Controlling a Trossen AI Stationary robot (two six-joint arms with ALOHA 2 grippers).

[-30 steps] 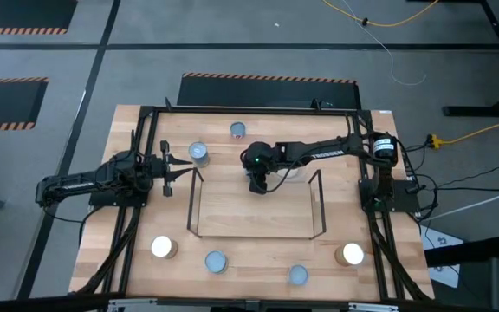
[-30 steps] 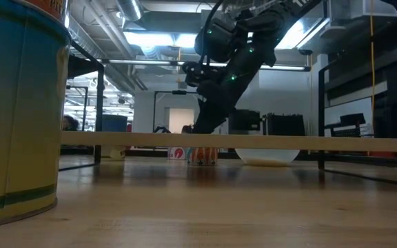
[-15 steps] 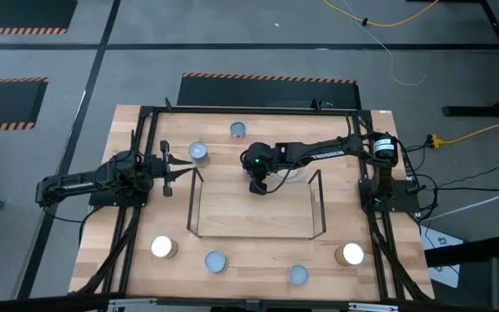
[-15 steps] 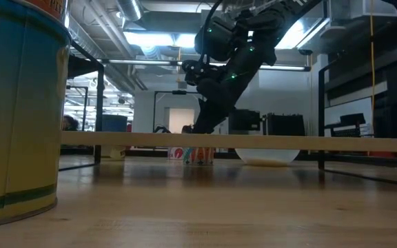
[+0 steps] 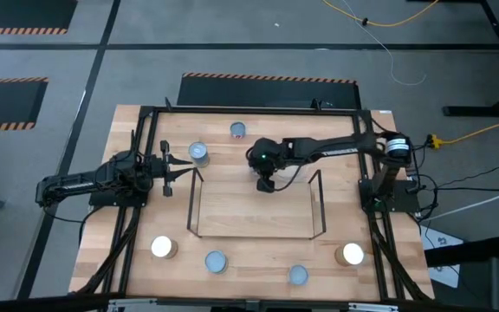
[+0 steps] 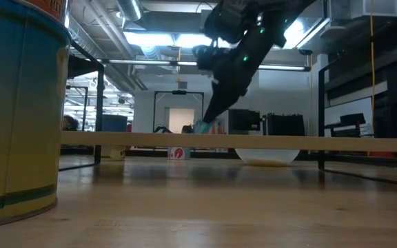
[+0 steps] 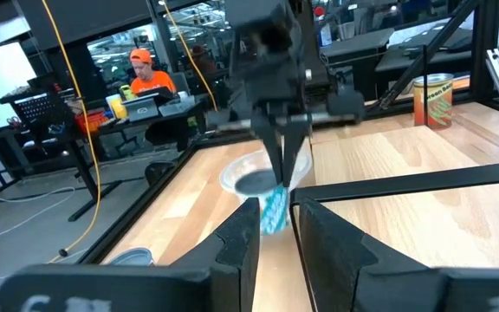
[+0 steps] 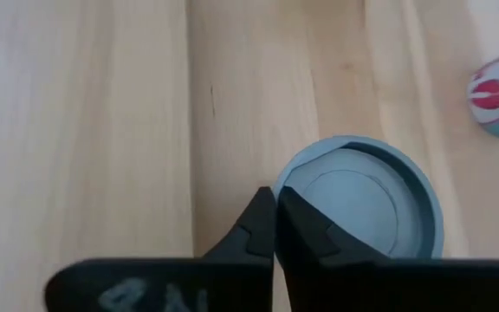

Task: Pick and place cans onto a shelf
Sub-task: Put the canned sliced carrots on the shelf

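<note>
Right tool (image 8: 275, 227) pinched on the rim of a blue-grey can (image 8: 362, 204), carried tilted above the table (image 5: 249, 147) at the shelf's (image 5: 319, 204) far edge. Can is rigid but smooth-walled; a rim pinch looks likely to let it swing, so a body grip seems safer. Left tool (image 5: 168, 169) part-open, empty, waiting beside another can (image 5: 198, 153).

Bright ceiling strip lights (image 6: 154, 38) glare behind the backlit right arm (image 6: 243, 48); the nearest can (image 6: 16, 110) looms blurred.
</note>
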